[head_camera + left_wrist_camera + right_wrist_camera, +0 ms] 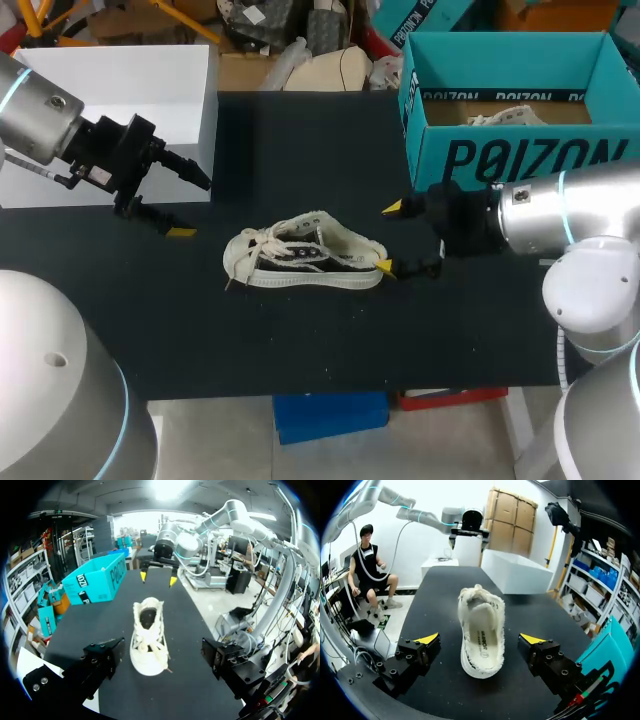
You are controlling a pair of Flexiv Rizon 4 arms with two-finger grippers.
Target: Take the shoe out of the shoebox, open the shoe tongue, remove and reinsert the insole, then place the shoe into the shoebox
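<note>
A cream low-top shoe with loose laces lies on its sole on the black table, toe towards my left arm. My right gripper is open at the heel. In the right wrist view the shoe shows its insole and its heel lies between the spread yellow fingertips of my right gripper. My left gripper is open and stands apart from the toe. In its own view my left gripper faces the shoe, and my right gripper is behind the heel.
A teal shoebox stands open at the back right with another pale shoe inside. A white box stands at the back left, behind my left arm. Bare table lies in front of the shoe.
</note>
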